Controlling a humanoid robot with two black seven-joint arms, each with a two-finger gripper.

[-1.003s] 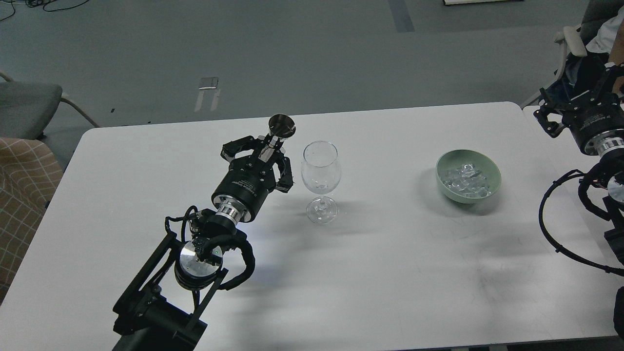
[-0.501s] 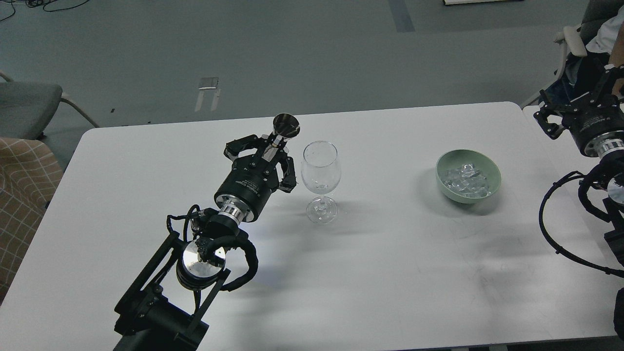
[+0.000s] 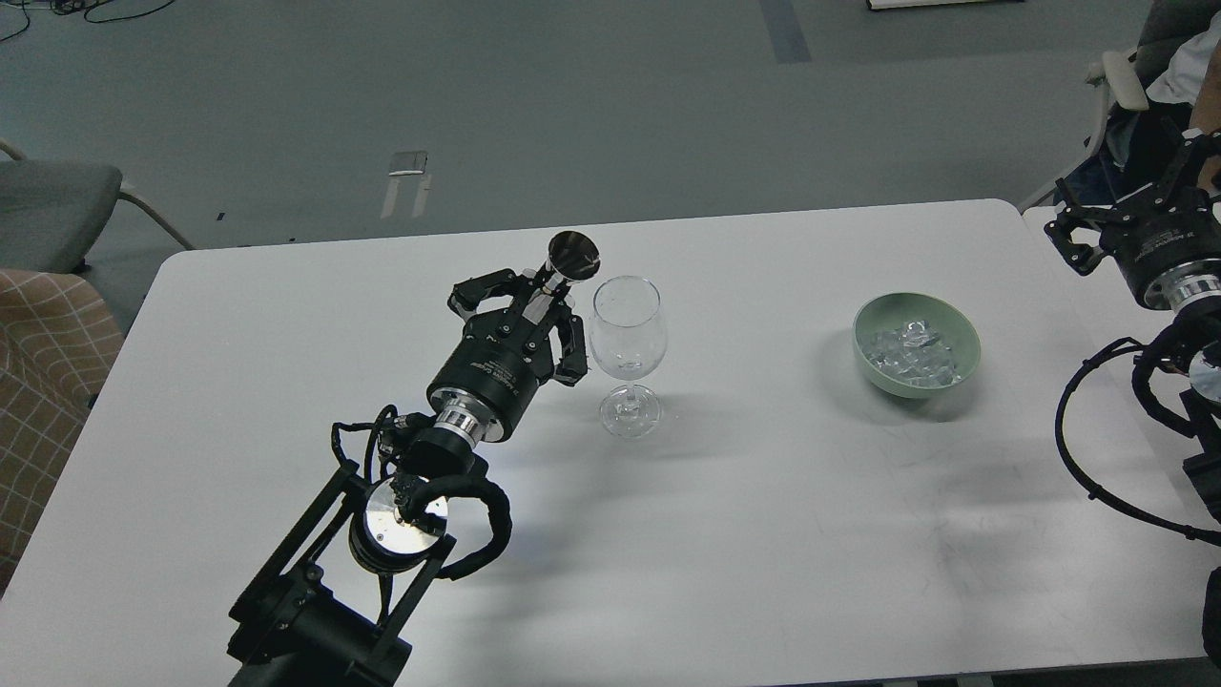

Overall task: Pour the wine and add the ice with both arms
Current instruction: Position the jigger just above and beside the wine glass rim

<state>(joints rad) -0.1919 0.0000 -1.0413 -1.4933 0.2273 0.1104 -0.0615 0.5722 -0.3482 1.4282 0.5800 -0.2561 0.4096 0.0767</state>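
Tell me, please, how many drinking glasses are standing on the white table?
1. The wine glass stands upright near the table's middle, just right of the left end effector; none looks hidden.

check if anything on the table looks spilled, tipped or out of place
Nothing stands out. The wine glass stands upright and looks empty, the ice sits heaped inside the green bowl, and the white table shows no puddles or stray cubes.
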